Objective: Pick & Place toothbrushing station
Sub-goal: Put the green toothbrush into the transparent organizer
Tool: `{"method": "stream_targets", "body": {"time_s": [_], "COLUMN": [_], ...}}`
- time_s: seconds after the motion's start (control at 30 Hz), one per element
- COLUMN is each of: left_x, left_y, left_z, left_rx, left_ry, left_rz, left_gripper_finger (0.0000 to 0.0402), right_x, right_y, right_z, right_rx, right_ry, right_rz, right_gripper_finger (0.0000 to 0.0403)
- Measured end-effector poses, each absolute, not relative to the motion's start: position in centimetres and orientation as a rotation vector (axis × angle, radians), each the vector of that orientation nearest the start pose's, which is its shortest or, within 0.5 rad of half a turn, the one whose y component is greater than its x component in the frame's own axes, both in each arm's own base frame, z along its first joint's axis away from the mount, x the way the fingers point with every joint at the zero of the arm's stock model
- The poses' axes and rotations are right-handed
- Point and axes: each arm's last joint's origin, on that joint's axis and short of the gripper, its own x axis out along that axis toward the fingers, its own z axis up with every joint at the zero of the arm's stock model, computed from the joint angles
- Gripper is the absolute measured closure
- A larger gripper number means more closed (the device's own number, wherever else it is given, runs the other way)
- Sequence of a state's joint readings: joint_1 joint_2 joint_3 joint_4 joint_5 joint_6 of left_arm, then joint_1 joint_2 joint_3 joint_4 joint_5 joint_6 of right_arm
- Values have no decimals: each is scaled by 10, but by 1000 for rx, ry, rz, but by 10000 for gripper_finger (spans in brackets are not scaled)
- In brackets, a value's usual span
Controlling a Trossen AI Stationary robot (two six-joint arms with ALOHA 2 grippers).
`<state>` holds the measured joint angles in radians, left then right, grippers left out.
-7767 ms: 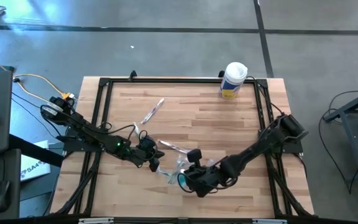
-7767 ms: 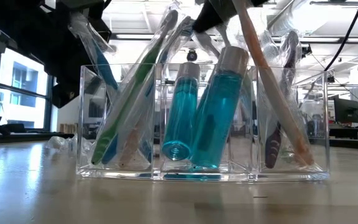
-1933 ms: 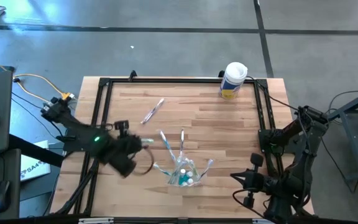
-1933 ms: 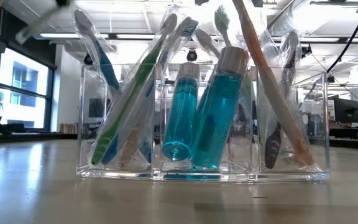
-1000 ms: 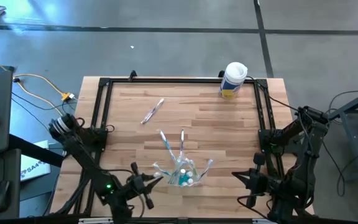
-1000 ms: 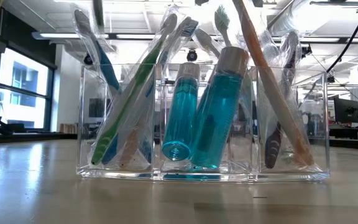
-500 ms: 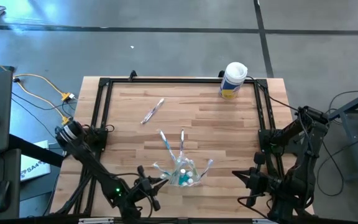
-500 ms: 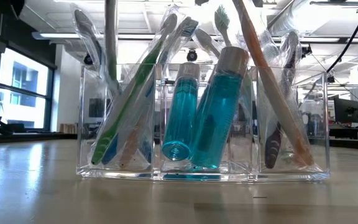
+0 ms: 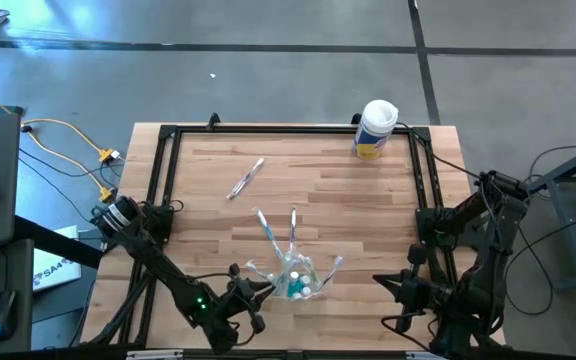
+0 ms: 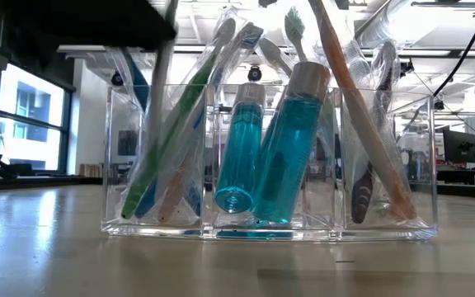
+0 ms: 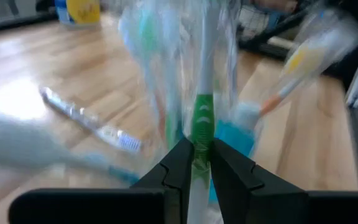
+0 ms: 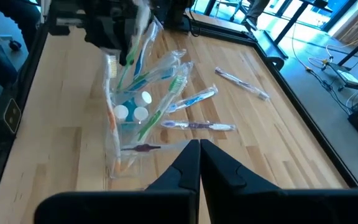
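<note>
The clear plastic holder (image 9: 293, 277) stands near the table's front edge. It holds several toothbrushes and three teal tubes (image 10: 275, 148). My left gripper (image 9: 256, 292) is at the holder's left end, opening around a white and green toothbrush (image 11: 202, 118) that stands upright. In the low view the brush's pale handle (image 10: 157, 124) runs down at the holder's left compartment (image 10: 159, 157). My right gripper (image 12: 199, 146) waits shut at the table's right edge (image 9: 388, 288). One wrapped toothbrush lies flat on the table. My left gripper has the toothbrush's handle at its green section (image 11: 202, 138) between its two fingers (image 11: 180, 163). The fingers come nearly level from the table's near left and lie across the brush. The brush stands upright; the fingers hide its lower end in the wrist view.
A large white canister with a yellow label (image 9: 375, 128) stands at the table's far right corner. A black frame (image 9: 168, 135) runs along the table's sides. Bare wood lies between the holder and the canister.
My left gripper has gone along the near edge toward the holder and down, carrying the upright toothbrush. In the low view the brush has moved right and sunk down to the holder's left compartment. The holder and its contents have kept still.
</note>
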<state>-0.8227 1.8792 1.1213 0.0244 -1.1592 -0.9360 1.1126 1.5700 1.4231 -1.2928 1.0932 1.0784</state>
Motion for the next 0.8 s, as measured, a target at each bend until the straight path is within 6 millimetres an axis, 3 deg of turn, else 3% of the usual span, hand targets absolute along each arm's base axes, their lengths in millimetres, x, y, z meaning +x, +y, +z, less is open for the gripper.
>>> {"method": "stream_targets", "body": {"time_s": [0.2, 0.8], "left_x": [278, 282], "left_y": [-255, -256], "left_z": [166, 166], "left_rx": [-333, -397], "left_ry": [233, 287], "left_rz": [469, 400], "left_gripper_finger": [341, 336], "right_x": [147, 147], "right_y": [239, 238], "right_z": [302, 297], "right_rx": [-227, -233], "right_ry": [552, 556], "right_rz": [-310, -318], "right_gripper_finger": [401, 401]}}
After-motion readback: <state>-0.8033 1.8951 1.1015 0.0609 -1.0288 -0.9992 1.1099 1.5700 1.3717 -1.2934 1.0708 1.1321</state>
